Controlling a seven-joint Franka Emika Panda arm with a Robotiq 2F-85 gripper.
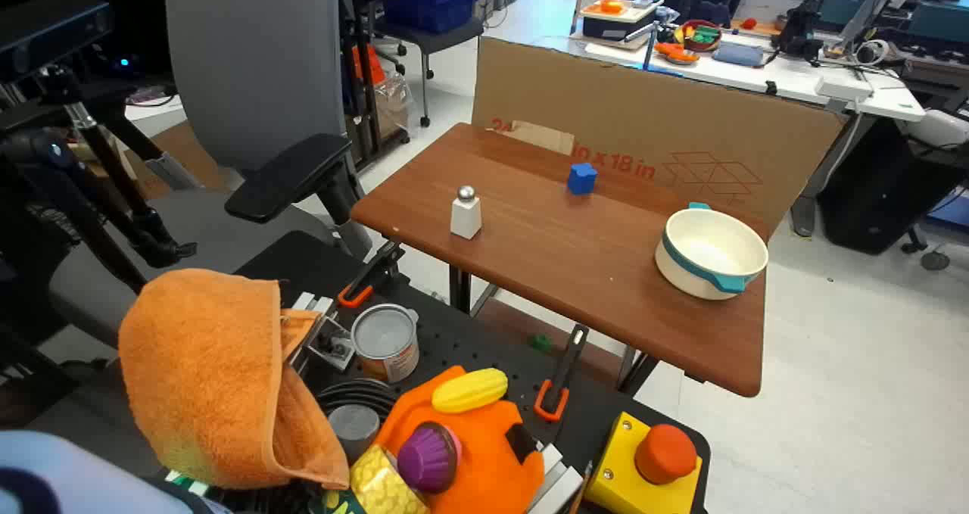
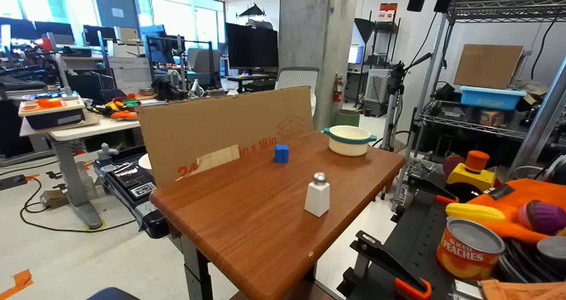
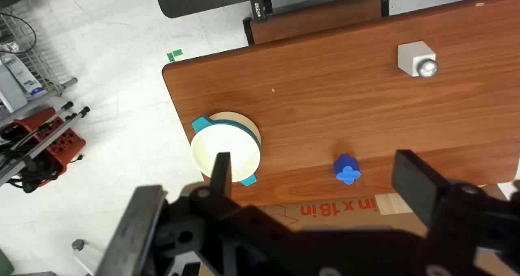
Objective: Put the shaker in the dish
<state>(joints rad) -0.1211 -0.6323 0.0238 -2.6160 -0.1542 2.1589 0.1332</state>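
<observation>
The shaker is a white, tapered, square-sided bottle with a round metal cap. It stands upright on the table in both exterior views (image 1: pixel 465 217) (image 2: pixel 318 198) and at the upper right of the wrist view (image 3: pixel 413 58). The dish is a round cream bowl with a teal band and handles, at the table's far end from the shaker in both exterior views (image 1: pixel 713 253) (image 2: pixel 349 143). It also shows at left in the wrist view (image 3: pixel 239 146), partly behind a finger. My gripper (image 3: pixel 313 156) is open and empty above the table, seen in the wrist view and at the top edge of exterior view 2.
A blue block (image 1: pixel 582 179) stands on the brown table (image 1: pixel 560 234) near its cardboard-side edge. An upright cardboard sheet (image 1: pixel 643 113) lines that edge. A black cart (image 1: pixel 484 351) with clamps, a can, a towel and toys stands along the opposite side.
</observation>
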